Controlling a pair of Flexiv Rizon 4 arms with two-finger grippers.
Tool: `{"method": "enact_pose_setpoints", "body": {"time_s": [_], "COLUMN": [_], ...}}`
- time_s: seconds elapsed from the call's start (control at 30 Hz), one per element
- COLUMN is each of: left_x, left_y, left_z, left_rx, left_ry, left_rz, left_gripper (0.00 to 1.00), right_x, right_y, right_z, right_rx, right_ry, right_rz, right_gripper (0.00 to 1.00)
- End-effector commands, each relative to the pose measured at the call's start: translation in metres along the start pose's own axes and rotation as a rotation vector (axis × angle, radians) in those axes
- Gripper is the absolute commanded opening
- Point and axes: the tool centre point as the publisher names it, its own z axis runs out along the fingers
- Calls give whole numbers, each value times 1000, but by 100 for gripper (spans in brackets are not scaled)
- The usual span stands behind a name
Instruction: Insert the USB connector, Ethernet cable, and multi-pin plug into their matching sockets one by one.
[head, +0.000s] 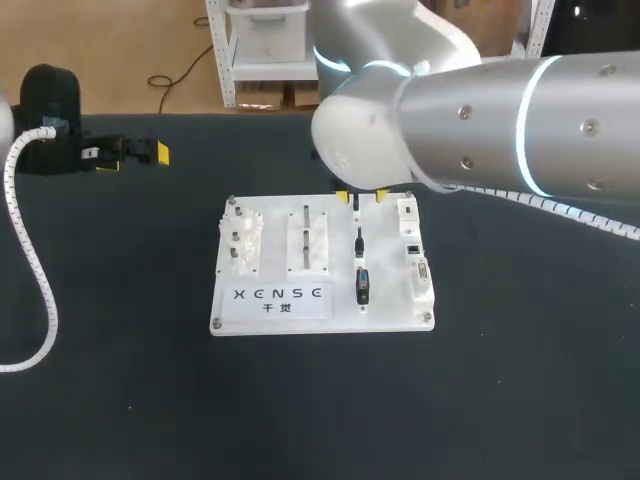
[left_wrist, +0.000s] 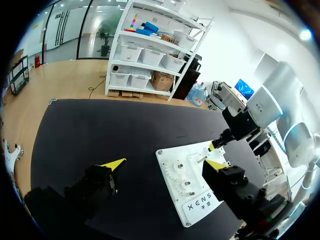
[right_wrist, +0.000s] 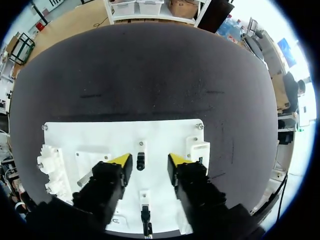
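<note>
A white board (head: 255, 310) lies mid-table. Down a row on its right half stand a small black plug (head: 356, 203), a second black connector (head: 359, 243) and a wider multi-pin plug (head: 363, 286). White sockets (head: 412, 248) line the board's right edge. My right gripper (head: 362, 196) hangs over the far end of that row. In the right wrist view its fingers (right_wrist: 122, 160) straddle the small plug (right_wrist: 140, 161) with a gap on each side, and it is half open and closing. My left gripper (head: 150, 153) rests at the far left, open (left_wrist: 164, 163) and holding nothing.
White gear posts (head: 243, 240) and a white plate with metal pins occupy the board's left half, with a printed label (head: 280, 297) at its front. My left arm's white coiled cable (head: 35, 270) trails over the dark table at the left.
</note>
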Motion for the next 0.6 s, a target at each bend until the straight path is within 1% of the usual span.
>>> {"method": "enact_pose_setpoints", "body": {"time_s": [0.03,0.23,0.3,0.37,0.6], "left_x": [0,0,0,0,0], "left_y": [0,0,0,0,0], "left_z": [0,0,0,0,0], "left_rx": [0,0,0,0,0], "left_ry": [0,0,0,0,0], "left_rz": [0,0,0,0,0], "left_gripper": [100,100,100,100,100], "right_x": [4,4,4,4,8], "right_y": [0,2,4,5,5], "right_z": [1,2,1,1,-4], "right_rx": [2,11,8,5,-3], "right_ry": [-4,-2,-4,-10,-37], "right_rz": [-2,-15,-21,-33,-58], "right_gripper": [27,19,12,0,0]}}
